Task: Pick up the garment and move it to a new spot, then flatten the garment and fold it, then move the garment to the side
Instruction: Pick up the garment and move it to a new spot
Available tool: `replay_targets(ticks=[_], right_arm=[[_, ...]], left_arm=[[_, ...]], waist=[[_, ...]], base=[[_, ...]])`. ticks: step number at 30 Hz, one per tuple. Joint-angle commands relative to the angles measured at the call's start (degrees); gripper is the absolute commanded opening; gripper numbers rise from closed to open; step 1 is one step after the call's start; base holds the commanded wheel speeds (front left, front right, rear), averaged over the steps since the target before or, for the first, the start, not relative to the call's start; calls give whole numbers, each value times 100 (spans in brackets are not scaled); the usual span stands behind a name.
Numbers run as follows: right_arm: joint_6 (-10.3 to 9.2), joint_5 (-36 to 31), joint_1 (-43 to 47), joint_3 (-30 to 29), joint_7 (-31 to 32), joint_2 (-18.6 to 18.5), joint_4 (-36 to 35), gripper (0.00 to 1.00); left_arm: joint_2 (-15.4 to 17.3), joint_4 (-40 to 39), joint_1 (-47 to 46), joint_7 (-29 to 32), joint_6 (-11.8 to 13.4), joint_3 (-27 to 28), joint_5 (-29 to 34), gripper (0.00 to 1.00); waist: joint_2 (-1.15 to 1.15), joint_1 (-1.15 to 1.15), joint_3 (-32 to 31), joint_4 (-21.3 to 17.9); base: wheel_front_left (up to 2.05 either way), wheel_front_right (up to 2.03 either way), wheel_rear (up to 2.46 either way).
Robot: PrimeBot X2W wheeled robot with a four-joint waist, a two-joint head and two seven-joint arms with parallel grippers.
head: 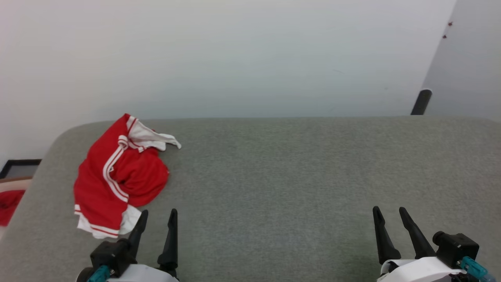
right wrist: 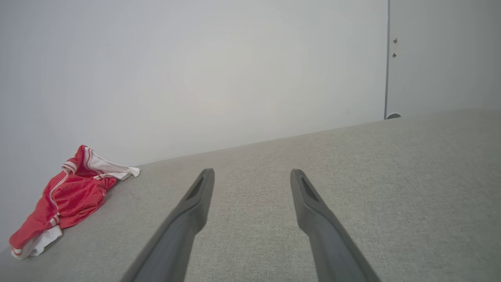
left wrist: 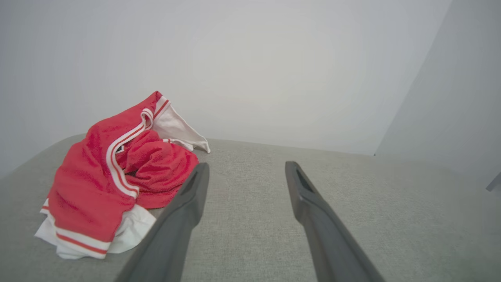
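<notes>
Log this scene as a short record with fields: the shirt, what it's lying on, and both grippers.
garment: red with white striped trim, crumpled in a heap, not flattened
surface: grey fabric-covered top; garment lies at its left end
left gripper: open, empty, right beside the garment's near edge
right gripper: open, empty, well apart from the garment
task stage: pick-up not yet done

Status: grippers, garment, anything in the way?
Both open, empty: left gripper beside the garment, right gripper well off to its right. Garment crumpled, left end of grey surface, not yet picked up. Nothing between left gripper and it.
</notes>
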Motion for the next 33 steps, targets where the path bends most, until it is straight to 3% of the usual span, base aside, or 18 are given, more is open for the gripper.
replay_targets(ticks=[1,21,29,33], right_arm=[[4,-116,25,49,-58,8,-34,100],[3,-613,-175,708,-250,13,156,100],[3,-606,-242,747,-247,16,168,100],[3,-652,-324,746,-238,13,130,100]], left_arm=[[20,7,-53,-54,-36,37,174,100],[183,98,52,-239,114,688,921,100],[168,234,-144,-201,46,703,742,100],[341,283,-595,191,-42,615,545,100]], waist=[[0,0,-25,123],[0,0,-222,1427],[0,0,-75,1402],[0,0,125,1240]], base=[[0,0,0],[0,0,0],[0,0,0],[0,0,0]])
